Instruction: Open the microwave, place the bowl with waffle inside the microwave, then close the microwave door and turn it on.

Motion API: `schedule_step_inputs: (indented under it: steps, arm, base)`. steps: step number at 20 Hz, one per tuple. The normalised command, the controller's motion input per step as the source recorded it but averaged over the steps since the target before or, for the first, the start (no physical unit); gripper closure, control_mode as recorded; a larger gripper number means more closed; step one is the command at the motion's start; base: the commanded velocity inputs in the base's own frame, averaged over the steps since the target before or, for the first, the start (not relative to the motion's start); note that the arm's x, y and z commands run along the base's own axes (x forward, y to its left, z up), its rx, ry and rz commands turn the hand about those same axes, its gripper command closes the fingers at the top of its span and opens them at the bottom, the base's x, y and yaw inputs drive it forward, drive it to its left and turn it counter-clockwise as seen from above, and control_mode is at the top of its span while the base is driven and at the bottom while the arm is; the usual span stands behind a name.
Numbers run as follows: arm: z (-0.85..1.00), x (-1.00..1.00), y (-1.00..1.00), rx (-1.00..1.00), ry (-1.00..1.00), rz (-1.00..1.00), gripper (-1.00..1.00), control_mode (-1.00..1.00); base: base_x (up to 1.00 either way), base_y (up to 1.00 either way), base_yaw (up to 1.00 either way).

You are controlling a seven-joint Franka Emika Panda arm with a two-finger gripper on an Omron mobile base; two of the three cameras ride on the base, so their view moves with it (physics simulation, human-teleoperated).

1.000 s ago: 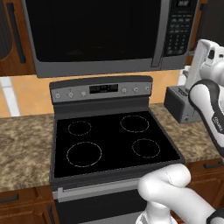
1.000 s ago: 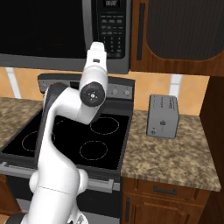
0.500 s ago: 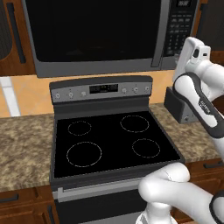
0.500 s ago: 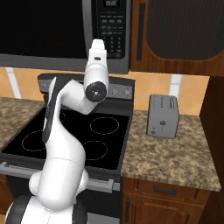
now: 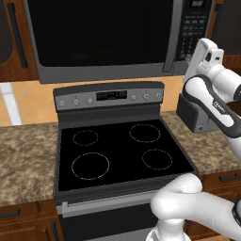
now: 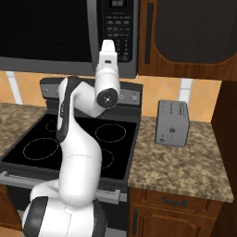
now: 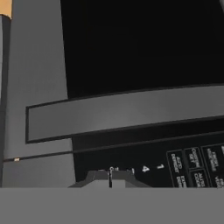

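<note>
Before the microwave (image 5: 108,37) keypad (image 7: 192,168), the gripper (image 7: 110,175) points at the panel, fingers pressed together, holding nothing.

One microwave (image 5: 103,40), one stove (image 5: 117,150) — four burner rings — and one toaster (image 6: 171,123).

You're looking at the microwave (image 5: 108,40) hanging above the stove, wide and grey-steel, its black glass front staying dark. The microwave door (image 5: 99,33) is sitting shut, flush in its grey frame, with the tall grey handle bar (image 5: 170,35) running upright between the glass and the black keypad panel (image 6: 119,30). In the hand view that handle bar (image 7: 122,111) is lying across the middle, the keypad (image 7: 175,164) showing numbered keys just beside it. The bowl with waffle isn't appearing here.
</note>
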Motion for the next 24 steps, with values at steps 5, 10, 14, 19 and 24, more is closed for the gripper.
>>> schedule_step_inputs:
  steps: [5,10,14,19,24]
  arm:
    - [0.0,0.29,-0.11,0.0,0.0,0.0,1.0,-1.0]
    - [0.0,0.32,-0.16,0.0,0.0,0.0,1.0,-1.0]
    - [0.0,0.4,0.0,0.0,0.0,0.0,1.0,-1.0]
    - [0.0,0.21,0.0,0.0,0.0,0.0,1.0,-1.0]
    - [-0.03,-0.87,-0.05,0.0,-0.06,0.03,1.0,-1.0]
  base:
    - [0.0,0.0,0.0]
    - [0.0,0.0,0.0]
    - [0.0,0.0,0.0]
    - [0.0,0.0,0.0]
    - [0.0,0.0,0.0]
